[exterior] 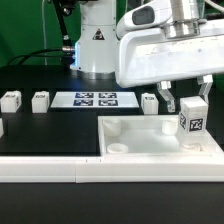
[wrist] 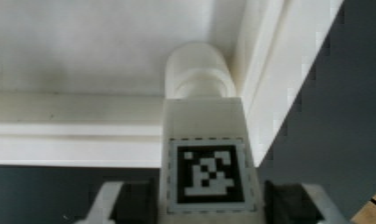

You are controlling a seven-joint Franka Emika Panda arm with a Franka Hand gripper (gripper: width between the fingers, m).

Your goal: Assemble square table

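The square table top point(exterior: 140, 142) is a white tray-like square with a raised rim and round corner sockets, lying at the exterior view's right front. My gripper point(exterior: 188, 108) is shut on a white tagged leg point(exterior: 191, 124) and holds it upright over the top's front right corner. In the wrist view the leg point(wrist: 210, 150) fills the space between my fingers point(wrist: 114, 200), its tag facing the camera, pointing at a round corner socket point(wrist: 199, 68) beside the rim point(wrist: 259, 60). Four more legs point(exterior: 40, 100) stand on the black table.
The marker board point(exterior: 93, 99) lies flat at the back centre. A long white border rail point(exterior: 60, 172) runs along the front edge. Loose legs stand at the exterior view's left point(exterior: 10, 100) and beside the top point(exterior: 149, 102). The robot base point(exterior: 95, 40) is behind.
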